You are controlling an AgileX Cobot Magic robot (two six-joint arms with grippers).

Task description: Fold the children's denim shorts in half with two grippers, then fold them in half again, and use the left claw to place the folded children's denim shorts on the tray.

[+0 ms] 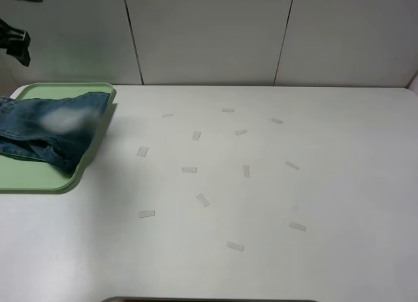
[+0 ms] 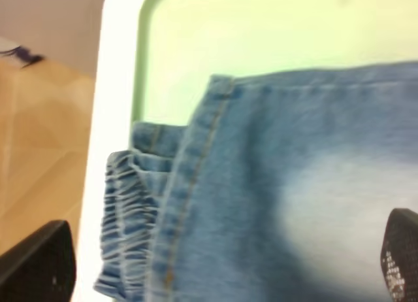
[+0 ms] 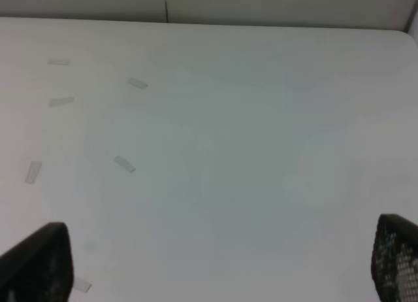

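Note:
The children's denim shorts [image 1: 46, 132] lie folded on the pale-green tray [image 1: 39, 178] at the table's far left, and their edge reaches the tray's right rim. In the left wrist view the shorts [image 2: 274, 184] fill most of the picture, with the gathered waistband [image 2: 124, 223] beside the tray's rim [image 2: 140, 67]. My left gripper [image 2: 219, 266] hovers over them, open, its fingertips [image 2: 36, 263] wide apart and holding nothing. A black part of the left arm [image 1: 14, 44] shows at the top left. My right gripper [image 3: 215, 263] is open over bare table.
Several small pale tape strips [image 1: 202, 199] are scattered over the middle of the white table [image 1: 339, 204]. A white panelled wall [image 1: 209, 34] runs behind it. Past the table's left edge there is wooden floor [image 2: 32, 151].

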